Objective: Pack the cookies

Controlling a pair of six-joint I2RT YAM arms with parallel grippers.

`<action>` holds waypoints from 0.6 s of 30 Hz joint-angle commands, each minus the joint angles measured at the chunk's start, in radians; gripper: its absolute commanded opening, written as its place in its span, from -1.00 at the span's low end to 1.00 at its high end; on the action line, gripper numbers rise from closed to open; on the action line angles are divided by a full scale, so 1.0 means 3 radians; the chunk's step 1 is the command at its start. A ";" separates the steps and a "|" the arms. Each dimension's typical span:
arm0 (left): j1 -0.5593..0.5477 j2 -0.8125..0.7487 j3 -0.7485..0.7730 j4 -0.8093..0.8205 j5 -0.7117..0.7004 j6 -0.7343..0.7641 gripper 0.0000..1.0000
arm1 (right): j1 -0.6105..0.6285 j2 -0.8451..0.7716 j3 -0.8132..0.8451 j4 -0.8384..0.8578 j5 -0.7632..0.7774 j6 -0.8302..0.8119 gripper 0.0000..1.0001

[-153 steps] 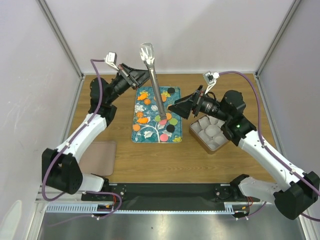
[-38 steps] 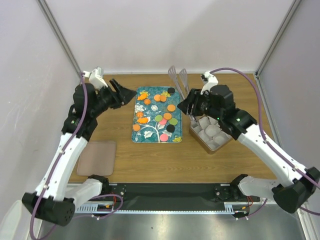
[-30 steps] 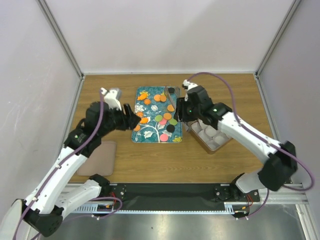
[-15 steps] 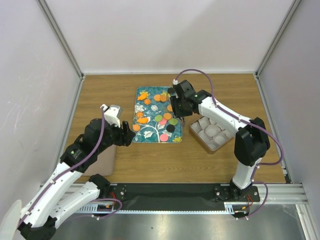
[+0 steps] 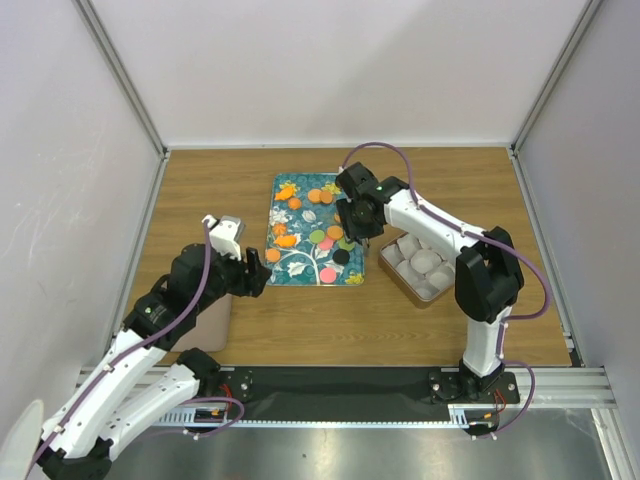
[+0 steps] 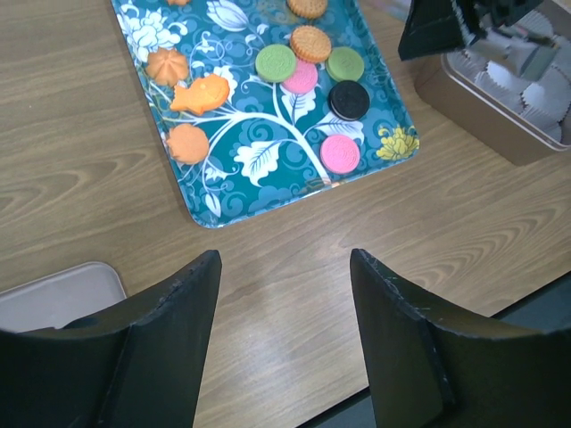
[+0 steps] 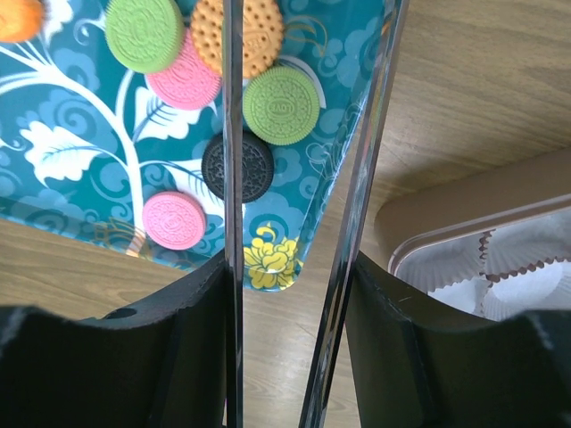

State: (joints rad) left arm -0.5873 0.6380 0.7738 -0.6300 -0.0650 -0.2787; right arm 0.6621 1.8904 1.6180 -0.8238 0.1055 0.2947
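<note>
Several cookies lie on the teal flower-print tray [image 5: 300, 262]: orange [image 5: 315, 196], green [image 5: 318, 237], pink [image 5: 327, 274] and black [image 5: 341, 256]. My right gripper [image 5: 350, 232] hangs over the tray's right side, shut on metal tongs [image 7: 230, 134]. The two shiny tong arms stand apart above the black cookie [image 7: 254, 169] and a green cookie [image 7: 281, 105], with nothing between them. My left gripper [image 6: 284, 259] stands open over bare wood just in front of the tray [image 6: 259, 152], holding nothing.
A tan box [image 5: 425, 262] lined with white paper cups [image 7: 500, 259] sits right of the tray. A flat brownish lid [image 6: 53, 290] lies on the table at the left, partly under my left arm [image 5: 150, 320]. White walls enclose the table.
My right gripper has come down with the tongs over the tray's right side. My left gripper has drawn back toward the near edge, off the tray.
</note>
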 commanded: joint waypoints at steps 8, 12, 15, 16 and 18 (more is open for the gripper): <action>-0.0031 -0.0066 -0.0028 0.0162 0.0079 0.0075 0.33 | 0.0074 0.0203 0.0328 -0.0230 0.0078 -0.0052 0.04; -0.0037 -0.0076 -0.0028 0.0167 0.0079 0.0075 0.34 | 0.0094 0.0289 0.0405 -0.0296 0.0114 -0.0052 0.04; -0.0037 -0.0092 -0.0033 0.0162 0.0074 0.0075 0.34 | 0.0089 0.0341 0.0420 -0.0332 0.0170 -0.0052 0.04; -0.0042 -0.0097 -0.0033 0.0167 0.0074 0.0070 0.34 | 0.0089 0.0351 0.0420 -0.0342 0.0205 -0.0047 0.04; -0.0042 -0.0092 -0.0033 0.0162 0.0069 0.0070 0.34 | 0.0089 0.0361 0.0410 -0.0342 0.0211 -0.0041 0.04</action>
State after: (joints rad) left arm -0.5892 0.6209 0.7662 -0.6109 -0.0494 -0.2787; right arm 0.6853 1.9907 1.6970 -0.9096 0.1349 0.2932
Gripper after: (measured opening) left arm 0.669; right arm 0.522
